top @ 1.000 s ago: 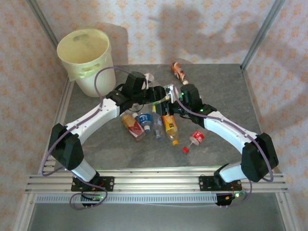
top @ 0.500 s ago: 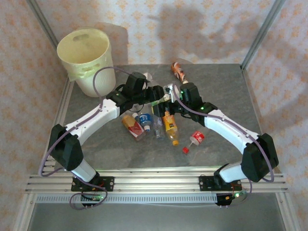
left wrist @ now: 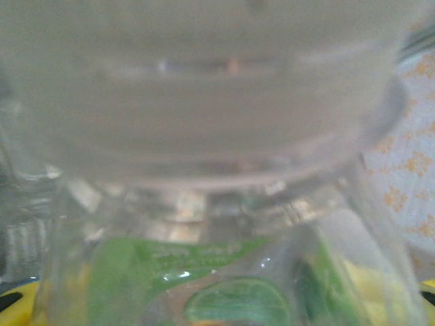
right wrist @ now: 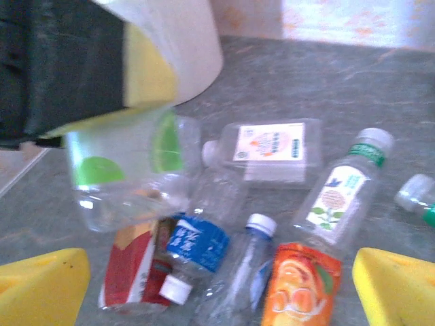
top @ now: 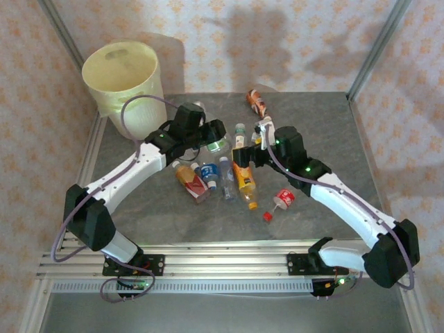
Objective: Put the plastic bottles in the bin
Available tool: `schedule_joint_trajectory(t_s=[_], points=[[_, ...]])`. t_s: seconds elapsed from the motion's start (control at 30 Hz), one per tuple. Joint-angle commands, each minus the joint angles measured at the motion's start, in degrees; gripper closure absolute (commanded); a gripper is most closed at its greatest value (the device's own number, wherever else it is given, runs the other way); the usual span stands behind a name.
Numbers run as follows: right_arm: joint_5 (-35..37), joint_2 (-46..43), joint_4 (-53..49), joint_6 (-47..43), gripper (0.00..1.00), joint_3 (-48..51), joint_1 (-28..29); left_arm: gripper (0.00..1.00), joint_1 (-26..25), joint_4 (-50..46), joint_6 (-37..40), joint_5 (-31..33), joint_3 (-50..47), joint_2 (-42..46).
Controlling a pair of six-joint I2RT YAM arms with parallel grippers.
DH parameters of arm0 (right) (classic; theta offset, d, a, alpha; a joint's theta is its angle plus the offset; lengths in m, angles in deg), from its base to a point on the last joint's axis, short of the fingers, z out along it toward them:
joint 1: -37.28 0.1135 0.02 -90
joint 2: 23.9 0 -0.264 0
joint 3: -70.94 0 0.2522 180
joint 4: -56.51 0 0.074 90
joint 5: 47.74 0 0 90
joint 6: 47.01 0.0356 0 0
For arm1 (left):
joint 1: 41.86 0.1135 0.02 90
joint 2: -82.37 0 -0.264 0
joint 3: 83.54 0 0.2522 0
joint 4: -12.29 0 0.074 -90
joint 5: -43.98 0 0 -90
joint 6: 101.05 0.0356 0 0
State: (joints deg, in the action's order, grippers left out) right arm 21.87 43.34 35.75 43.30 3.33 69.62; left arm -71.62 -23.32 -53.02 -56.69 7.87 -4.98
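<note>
My left gripper (top: 214, 137) is shut on a clear bottle with a green label (top: 219, 145), lifted above the table; that bottle (left wrist: 224, 285) fills the left wrist view, blurred. My right gripper (top: 244, 157) stands open over the heap, its yellow fingertips (right wrist: 41, 285) wide apart with nothing between them. Below it lie an orange-labelled bottle (right wrist: 299, 285), a blue-labelled one (right wrist: 197, 244), a red-labelled one (right wrist: 129, 278), a white-labelled one (right wrist: 272, 149) and a green-capped one (right wrist: 340, 197). The pale yellow bin (top: 125, 76) stands at the back left corner.
An orange-brown bottle (top: 258, 104) lies alone near the back edge. A small red bottle (top: 284, 198) with a red cap (top: 267, 216) lies right of the heap. Metal frame posts (top: 374, 48) rise at the table's back corners.
The right gripper opened, let go of the green-labelled bottle and drew back to the right. The left gripper shifted left toward the bin, still holding that bottle.
</note>
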Motion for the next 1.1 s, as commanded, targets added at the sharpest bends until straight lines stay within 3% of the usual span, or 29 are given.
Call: schedule_joint_trajectory(t_s=[0.0, 0.33, 0.57, 0.67, 0.9, 1.07], points=[[9.75, -2.84, 4.79, 2.55, 0.01, 1.36, 0.27, 0.41, 1.58, -2.26, -0.21, 4.92, -0.88, 3.70], [18.53, -3.87, 5.45, 4.98, 0.01, 2.16, 0.28, 0.40, 7.86, -7.74, 1.42, 13.34, -0.90, 10.59], [17.59, -3.46, 6.11, 5.59, 0.01, 3.13, 0.18, 0.39, 12.83, -7.32, 4.76, 18.59, 0.94, 15.98], [18.70, -3.26, 6.13, 6.03, 0.01, 3.22, 0.18, 0.37, 14.27, -5.56, 7.60, 24.73, 2.58, 17.58], [19.42, -2.91, 1.67, 5.58, 0.01, 0.74, 0.11, 0.36, 16.88, -0.51, 17.93, 32.27, 7.23, 15.95], [19.49, -3.29, 1.06, 5.20, 0.01, -0.27, 0.15, 0.35, 21.96, 3.90, 22.78, 36.01, 13.30, 10.16]])
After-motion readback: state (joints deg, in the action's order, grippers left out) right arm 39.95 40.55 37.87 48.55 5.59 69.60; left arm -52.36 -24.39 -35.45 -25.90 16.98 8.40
